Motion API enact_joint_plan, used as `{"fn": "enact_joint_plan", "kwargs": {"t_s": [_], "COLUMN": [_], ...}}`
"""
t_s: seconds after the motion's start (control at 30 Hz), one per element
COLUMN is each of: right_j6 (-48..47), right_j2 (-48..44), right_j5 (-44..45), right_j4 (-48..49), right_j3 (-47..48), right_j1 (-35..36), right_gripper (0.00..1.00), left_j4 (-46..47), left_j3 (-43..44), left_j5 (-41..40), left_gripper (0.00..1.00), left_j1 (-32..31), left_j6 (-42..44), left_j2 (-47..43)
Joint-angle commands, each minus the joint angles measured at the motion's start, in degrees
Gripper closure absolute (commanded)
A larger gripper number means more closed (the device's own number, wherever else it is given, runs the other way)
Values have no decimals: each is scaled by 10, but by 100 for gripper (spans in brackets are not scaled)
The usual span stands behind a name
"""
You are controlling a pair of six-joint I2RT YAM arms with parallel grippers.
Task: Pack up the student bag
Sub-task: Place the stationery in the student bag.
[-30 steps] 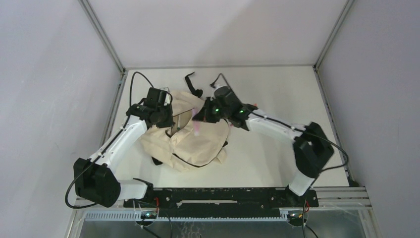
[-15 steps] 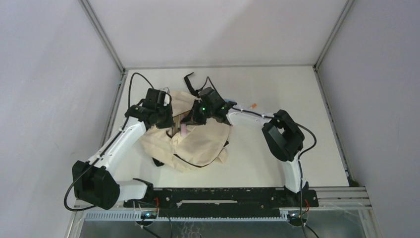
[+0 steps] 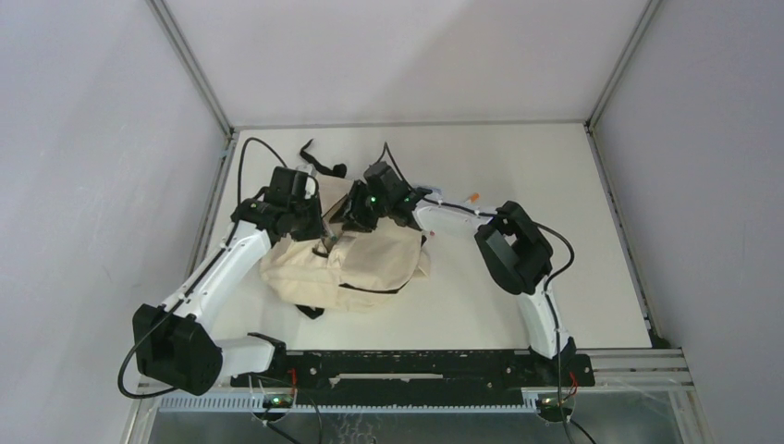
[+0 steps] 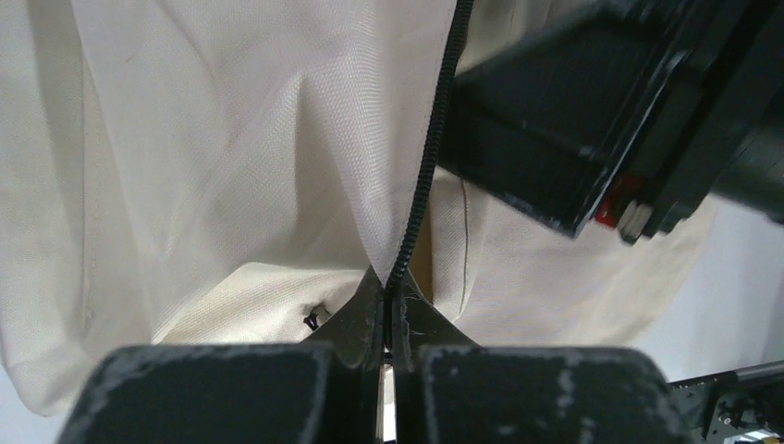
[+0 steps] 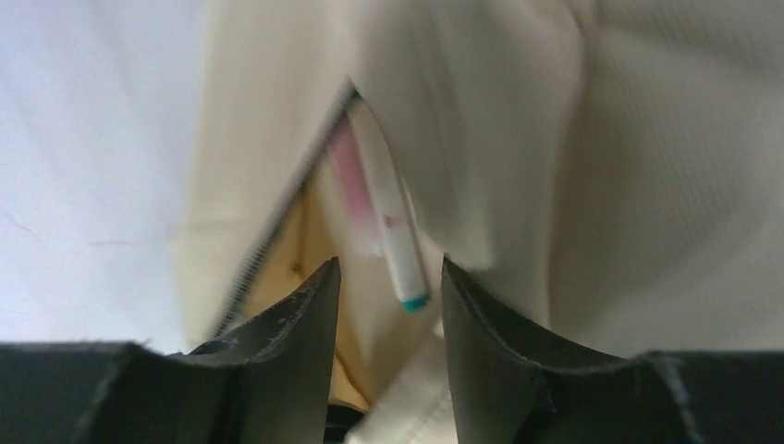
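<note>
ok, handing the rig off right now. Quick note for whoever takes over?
Left gripper: shut on the zipper edge of the student bag, holding the opening up.
Right gripper: open, at the bag's mouth.
White pen: lies partway in the opening, teal tip toward the gripper, not gripped.
Done: pen is in the bag's mouth.
Left: seat the pen fully. A small orange item lies on the table, possibly next. Zipper is open.
</note>
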Motion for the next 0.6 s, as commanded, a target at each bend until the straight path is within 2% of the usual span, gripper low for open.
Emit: {"fn": "enact_joint_plan", "kwargs": {"t_s": [0.0,0.1,0.2,0.27,0.4,0.47,0.57], "right_j6": [-29,-68,-118,-149,-138,-118,-89], "right_j2": [-79,-131,-193,-242,-304,-308,-286], "right_j5": [-10,0,58,131,374,417,417], "right_j4": [31,26,-20,-62,-198,-236,-272], "right_j3": [-67,-124,-170,-197,-236,-252,-254], "right_j1": [5,2,-9,-19,-39,-68,-134], "right_gripper": [55,65,66,64,54,53,52], "left_j4": [14,14,17,17,18,20,20], "left_j3": [-5,-7,-12,-12,-10,-9,-6], "left_j5": [26,20,20,20,24,25,26], "left_gripper": [100,100,100,100,100,100,100], "left_j1": [1,0,0,0,0,0,1], "left_j6": [6,6,8,8,10,10,12], "left_j2": [-13,-11,-10,-7,-4,-4,0]}}
